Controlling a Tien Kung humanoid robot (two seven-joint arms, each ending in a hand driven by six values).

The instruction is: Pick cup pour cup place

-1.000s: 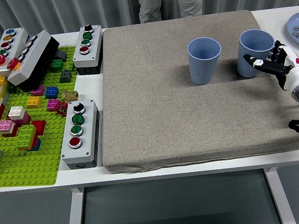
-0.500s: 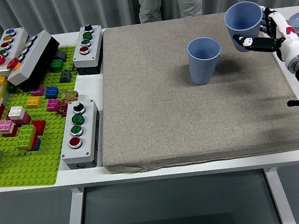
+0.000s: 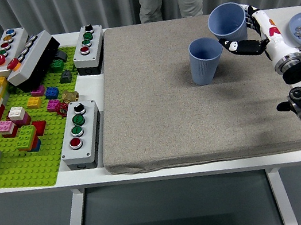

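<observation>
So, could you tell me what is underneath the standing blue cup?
The standing cup rests on the grey mat, which lies on the white table. The patch directly beneath it is covered.

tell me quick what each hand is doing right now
Left hand: open and idle, just in view.
Right hand: shut on the lifted blue cup, held beside the other blue cup on the mat.

head view | high, robot's side | faces forward and down | table (image 3: 149,174) near edge at bottom

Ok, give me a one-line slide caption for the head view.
Right hand holds a blue cup raised beside the second blue cup on the grey mat.
</observation>
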